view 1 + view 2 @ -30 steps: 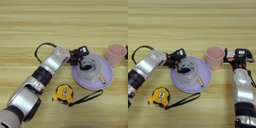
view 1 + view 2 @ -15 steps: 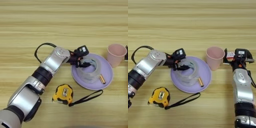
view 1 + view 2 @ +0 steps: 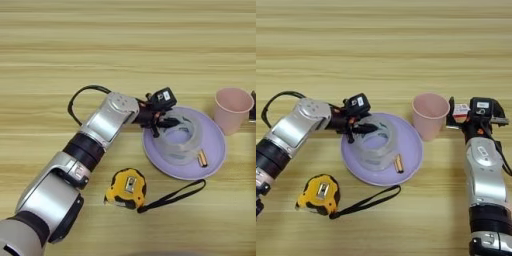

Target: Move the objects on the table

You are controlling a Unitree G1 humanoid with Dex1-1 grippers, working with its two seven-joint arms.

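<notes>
your left gripper (image 3: 358, 128) sits at the plate's (image 3: 411, 160) left rim, fingers nearly shut on the near wall of the tape roll (image 3: 376, 147), which lies on the plate; no firm grasp shows. since a second ago the roll looks lower and nearer the plate's middle. the cup (image 3: 430, 115) stands just off the plate's right rim, your right gripper (image 3: 456, 117) beside it, fingers unreadable. the table's (image 3: 386, 45) far half is open; a tape measure (image 3: 318, 193) lies near the front-left.
</notes>
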